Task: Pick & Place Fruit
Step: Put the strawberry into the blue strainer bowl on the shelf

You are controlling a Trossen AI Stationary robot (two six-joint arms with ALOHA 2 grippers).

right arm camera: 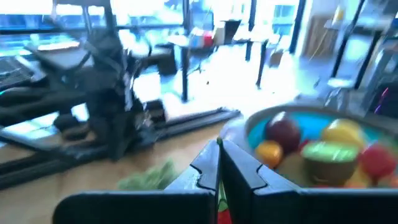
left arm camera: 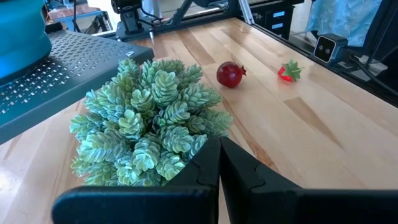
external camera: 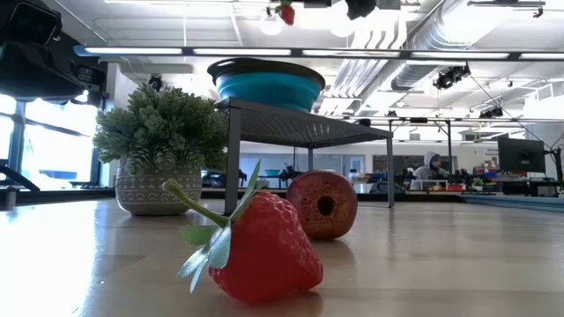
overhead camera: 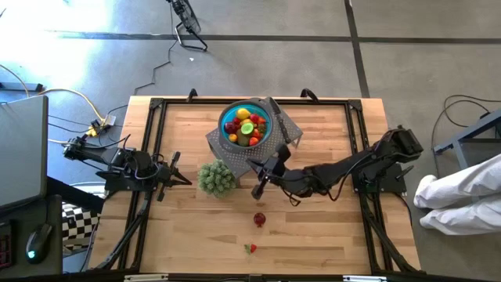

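Fruit, small rounded pieces, mostly lying heaped in the blue bowl (overhead camera: 247, 124), which is sitting on a dark perforated stand (overhead camera: 252, 145) at the far middle of the wooden table (overhead camera: 329, 219)
- Potted plant (overhead camera: 216, 178): standing just beside the stand's left corner
- Right gripper (overhead camera: 261, 185): hanging above the table just in front of the stand, fingers pressed together; a sliver of red is showing between them in its wrist view, but whether a piece is being carried cannot be told
- Left gripper (overhead camera: 177, 177): waiting at the left, near the plant, fingers clenched on nothing
- Dark red fruit (overhead camera: 259, 218): lying loose on the bare wood nearer the front
- Strawberry (overhead camera: 250, 248): lying closest to the front edge

Progress, as a judgement: most pieces are sitting in one place; two are lying apart, seemingly awaiting handling
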